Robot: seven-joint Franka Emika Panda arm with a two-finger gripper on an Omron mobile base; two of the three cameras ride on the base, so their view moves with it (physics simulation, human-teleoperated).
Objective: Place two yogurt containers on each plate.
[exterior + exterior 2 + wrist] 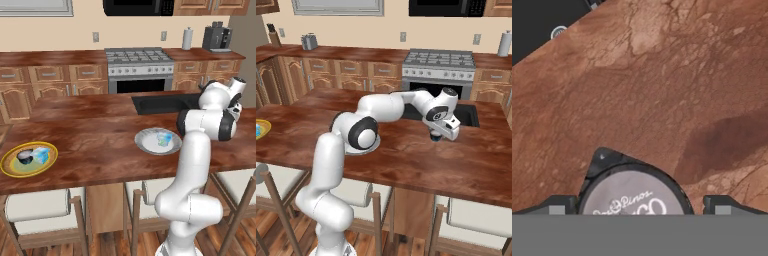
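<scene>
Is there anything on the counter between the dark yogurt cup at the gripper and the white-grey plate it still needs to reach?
Nothing visible. The dark yogurt cup sits between the gripper fingertips near the sink; bare counter runs from there to the white-grey plate, which holds one light-blue cup.

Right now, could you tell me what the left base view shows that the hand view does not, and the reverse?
Left base view alone: the yellow-rimmed round plate holding a dark navy yogurt cup and a light-blue translucent cup, plus the white-grey round plate with another light-blue cup.

Hand view alone: the hand straddling a dark cup's pale lettered lid.

Both: the reddish-brown wooden counter.
</scene>
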